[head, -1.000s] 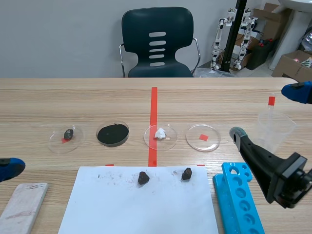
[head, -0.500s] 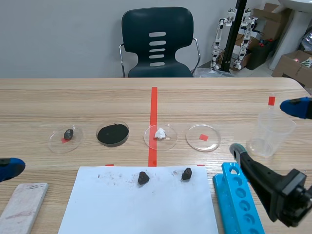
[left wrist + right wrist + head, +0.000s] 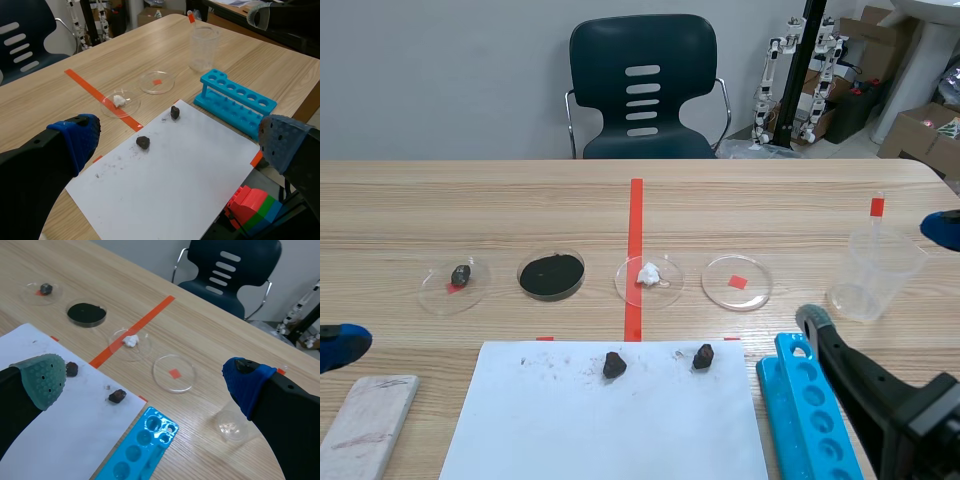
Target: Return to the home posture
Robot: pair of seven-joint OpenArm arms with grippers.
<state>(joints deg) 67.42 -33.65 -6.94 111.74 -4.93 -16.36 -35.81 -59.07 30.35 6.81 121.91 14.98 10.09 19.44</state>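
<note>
My left gripper (image 3: 180, 140) hangs open above the near left part of the table, nothing between its blue pads; the scene view shows just one of its pads (image 3: 340, 345) at the left edge. The right gripper (image 3: 145, 379) is open too, raised over the table's near right side with nothing held. In the scene view its grey-green fingertip (image 3: 813, 320) stands above the blue tube rack (image 3: 810, 410) and its blue fingertip (image 3: 942, 228) is at the right edge, past the clear beaker (image 3: 868, 295).
A white paper sheet (image 3: 610, 430) with two dark lumps (image 3: 613, 364) (image 3: 703, 356) lies at the front middle. Behind it stands a row of petri dishes: dark lump (image 3: 461, 273), black powder (image 3: 552, 275), white lump (image 3: 649, 272), one empty (image 3: 720, 290). A pale slab (image 3: 365, 425) lies front left.
The right arm has drawn back and down toward the near right corner, its blue fingertip sliding off to the right edge. The left arm has kept still.
</note>
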